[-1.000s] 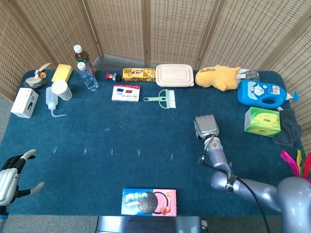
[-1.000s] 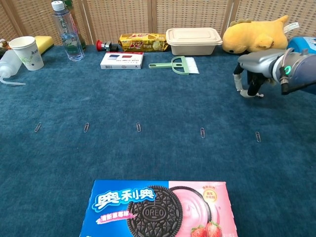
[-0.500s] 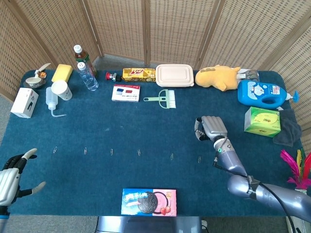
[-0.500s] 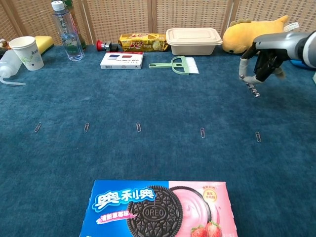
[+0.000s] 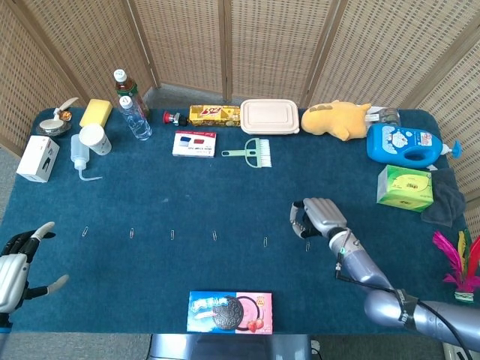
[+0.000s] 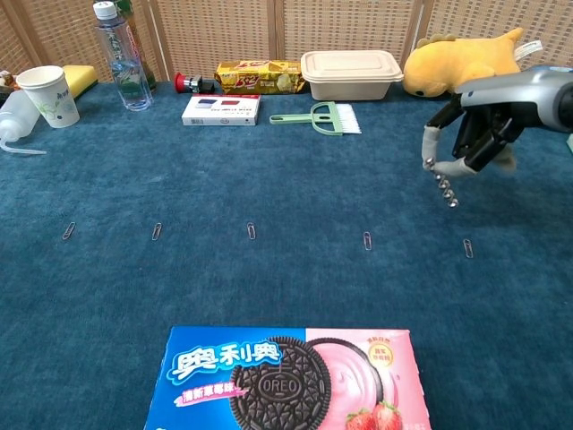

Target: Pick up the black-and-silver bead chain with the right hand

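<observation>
Right hand (image 6: 474,134) fingers (image 6: 431,143) pinch the bead chain (image 6: 444,186), mostly hidden; left hand (image 5: 15,266) spread

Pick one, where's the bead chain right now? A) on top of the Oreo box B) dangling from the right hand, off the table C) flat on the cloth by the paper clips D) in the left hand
B: in the chest view the bead chain hangs from the fingers of the right hand above the blue cloth; the left hand is raised at the table's near corner, holding nothing.
</observation>
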Controlling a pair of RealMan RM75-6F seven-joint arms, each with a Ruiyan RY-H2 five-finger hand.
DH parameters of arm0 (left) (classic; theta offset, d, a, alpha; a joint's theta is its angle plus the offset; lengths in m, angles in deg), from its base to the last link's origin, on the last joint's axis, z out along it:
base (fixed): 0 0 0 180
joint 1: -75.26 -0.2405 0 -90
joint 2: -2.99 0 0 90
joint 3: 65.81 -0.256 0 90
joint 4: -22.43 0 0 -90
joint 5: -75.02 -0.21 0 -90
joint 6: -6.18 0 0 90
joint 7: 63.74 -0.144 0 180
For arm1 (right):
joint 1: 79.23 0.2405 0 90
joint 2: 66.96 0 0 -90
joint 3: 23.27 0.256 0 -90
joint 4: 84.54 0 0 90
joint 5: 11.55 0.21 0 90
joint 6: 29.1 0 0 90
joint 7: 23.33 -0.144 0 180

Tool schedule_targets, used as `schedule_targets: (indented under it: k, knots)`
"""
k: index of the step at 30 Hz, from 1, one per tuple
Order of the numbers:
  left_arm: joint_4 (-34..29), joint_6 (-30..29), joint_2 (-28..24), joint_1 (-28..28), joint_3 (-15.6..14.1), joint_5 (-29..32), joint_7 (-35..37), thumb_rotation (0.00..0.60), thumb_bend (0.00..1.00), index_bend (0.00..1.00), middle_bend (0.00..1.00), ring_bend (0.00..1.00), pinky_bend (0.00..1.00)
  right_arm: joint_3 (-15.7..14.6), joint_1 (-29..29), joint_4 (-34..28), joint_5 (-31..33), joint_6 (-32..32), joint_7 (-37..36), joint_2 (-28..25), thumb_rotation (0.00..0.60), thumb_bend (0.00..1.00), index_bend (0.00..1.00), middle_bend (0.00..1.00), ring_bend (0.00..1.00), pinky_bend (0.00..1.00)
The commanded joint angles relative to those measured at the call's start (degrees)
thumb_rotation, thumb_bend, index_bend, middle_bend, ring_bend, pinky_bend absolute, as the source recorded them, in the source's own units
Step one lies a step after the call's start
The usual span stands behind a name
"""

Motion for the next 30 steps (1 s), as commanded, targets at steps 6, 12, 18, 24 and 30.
schedule_targets:
  k: [6, 12, 18, 24, 30]
  knots:
    - [0.26, -0.49, -1.11, 0.25, 0.6, -0.19, 1.16, 0.587, 0.26, 0.09, 0.24, 0.14, 0.11, -2.31, -0.98, -3.53, -2.53, 0.05, -2.49, -1.81, 0.6, 0.51, 0.69, 1.0, 0.9, 0.77]
    - [0.06, -1.05, -1.63, 0.02, 0.51, -0.6, 1.48, 0.586, 0.26, 0.09, 0.24, 0.14, 0.11, -4.43, -1.42, -3.34, -4.01, -0.19, -3.77, -1.59, 0.6, 0.51, 0.69, 1.0, 0.9, 0.76]
    - [0.16, -1.08, -2.06, -0.03, 0.4, -0.63, 1.65, 0.583, 0.26, 0.09, 0.24, 0.14, 0.11, -5.73, -1.1, -1.64, -4.15, 0.09, -5.01, -0.79, 0.6, 0.51, 0.68, 1.0, 0.9, 0.77]
    - [0.18, -1.06, -2.09, -0.07, 0.39, -0.36, 1.58, 0.584, 0.26, 0.09, 0.24, 0.13, 0.11, -6.24, -0.41, -0.61, -4.08, 0.09, -5.76, -0.22, 0.6, 0.51, 0.68, 1.0, 0.9, 0.76]
    - [0.24, -0.97, -1.92, 0.04, 0.43, -0.36, 1.57, 0.584, 0.26, 0.09, 0.24, 0.13, 0.11, -6.73, 0.3, -0.28, -3.51, 0.02, -6.01, 0.0, 0.6, 0.51, 0.68, 1.0, 0.9, 0.76]
